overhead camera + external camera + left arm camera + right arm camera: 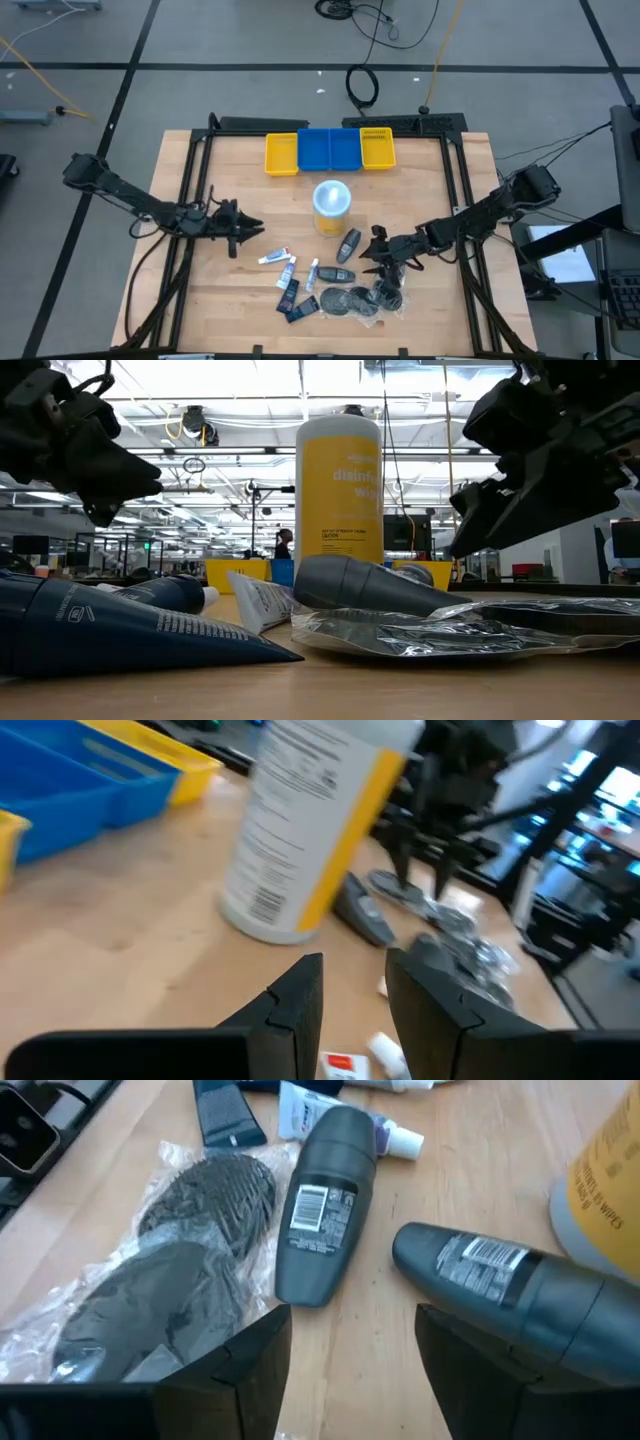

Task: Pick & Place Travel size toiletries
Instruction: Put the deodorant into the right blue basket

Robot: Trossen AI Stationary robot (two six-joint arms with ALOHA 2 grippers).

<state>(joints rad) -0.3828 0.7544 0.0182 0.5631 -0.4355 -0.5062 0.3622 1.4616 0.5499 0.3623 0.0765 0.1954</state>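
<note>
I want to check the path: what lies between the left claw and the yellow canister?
Only bare wood. In the high view, the table between the left claw and the yellow canister holds nothing; the white tubes lie nearer the front edge.

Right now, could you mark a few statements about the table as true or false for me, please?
1. The yellow canister stands upright. True.
2. The right gripper is shut on a grey bottle. False: its jaws are open and empty above the two grey bottles.
3. The bins hold several tubes. False: they look empty, and the toiletries lie on the table.
4. The round combs lie in clear wrap. True.
5. The left gripper holds nothing. True: nothing sits between its fingers.
</note>
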